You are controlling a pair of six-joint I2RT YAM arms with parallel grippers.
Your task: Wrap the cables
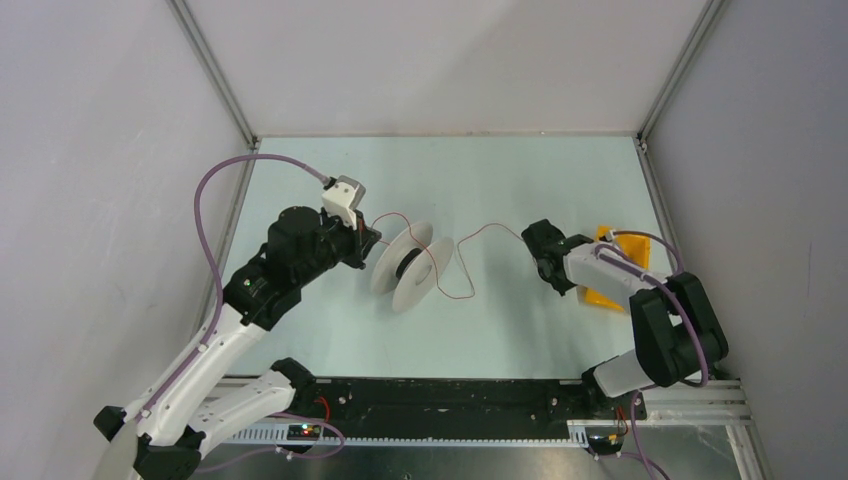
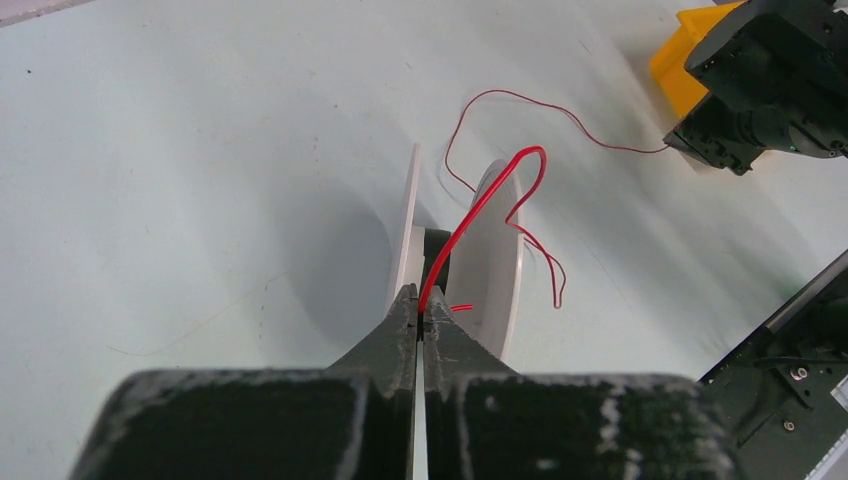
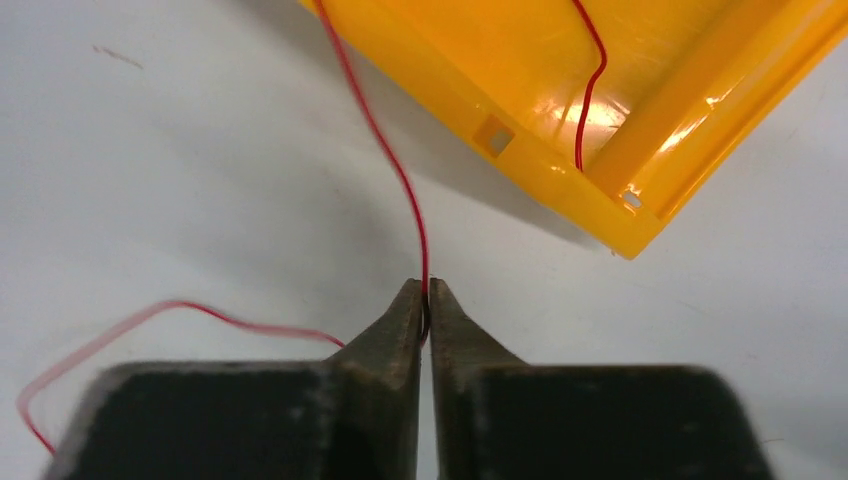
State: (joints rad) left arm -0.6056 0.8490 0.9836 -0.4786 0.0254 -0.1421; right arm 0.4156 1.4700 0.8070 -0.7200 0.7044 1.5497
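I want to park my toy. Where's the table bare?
Bare: the far table strip behind the white spool, and the near strip before the black rail. Crowded: the middle, where red wire runs from left gripper to right gripper, by the yellow bin.

- No text, label, brand, number or sign can be read in any of the three views.
- The white spool (image 1: 412, 270), the yellow tray (image 3: 520, 60) and the pale surface (image 1: 520, 180) show plain, unmarked faces.
- The left pincer (image 2: 421, 312) and right pincer (image 3: 427, 300) are bare black.
- Any printing on the small circuit board (image 1: 305, 431) is too small to read.
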